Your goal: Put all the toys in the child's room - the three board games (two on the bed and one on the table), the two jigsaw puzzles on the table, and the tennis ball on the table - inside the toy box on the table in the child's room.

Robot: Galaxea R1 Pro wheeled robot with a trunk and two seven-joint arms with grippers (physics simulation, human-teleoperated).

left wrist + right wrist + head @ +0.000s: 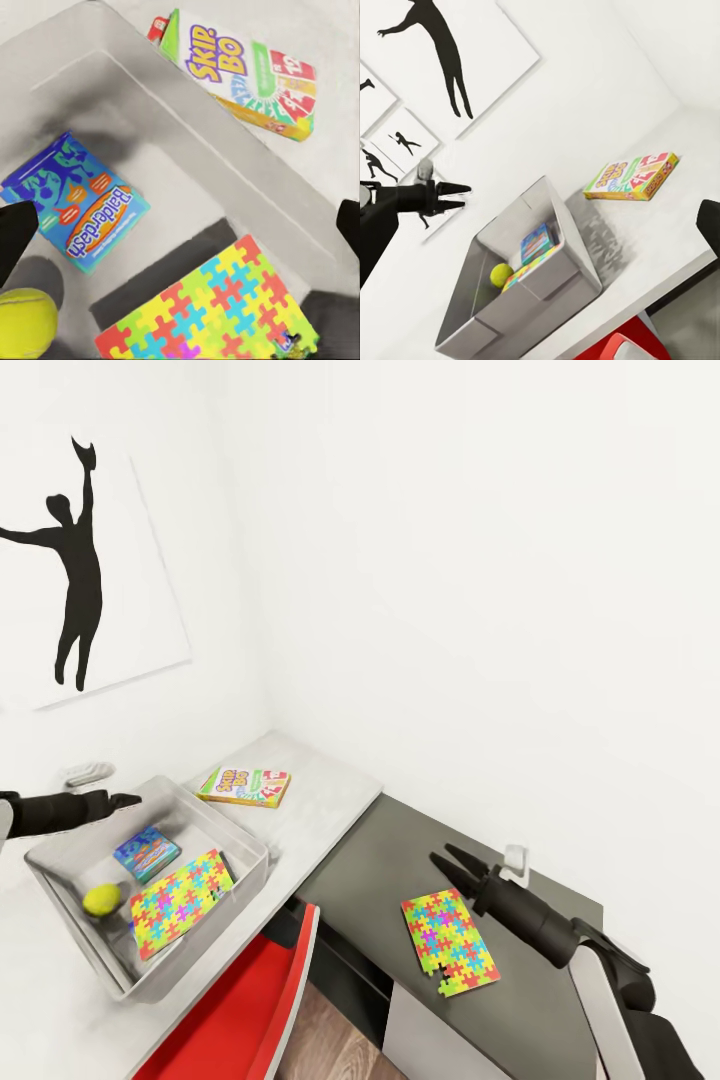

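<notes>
Blue board game (147, 853), tennis ball (101, 899), bright jigsaw (181, 901) seen in grey toy box (245, 838). Left gripper (128, 799) spread above; right gripper (446, 861) parted, empty.

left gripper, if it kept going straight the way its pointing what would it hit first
Judging by the left wrist view, the open left gripper points down into the toy box. It would likely meet the box's bare grey floor first, between the Balderdash box and the jigsaw puzzle.
</notes>
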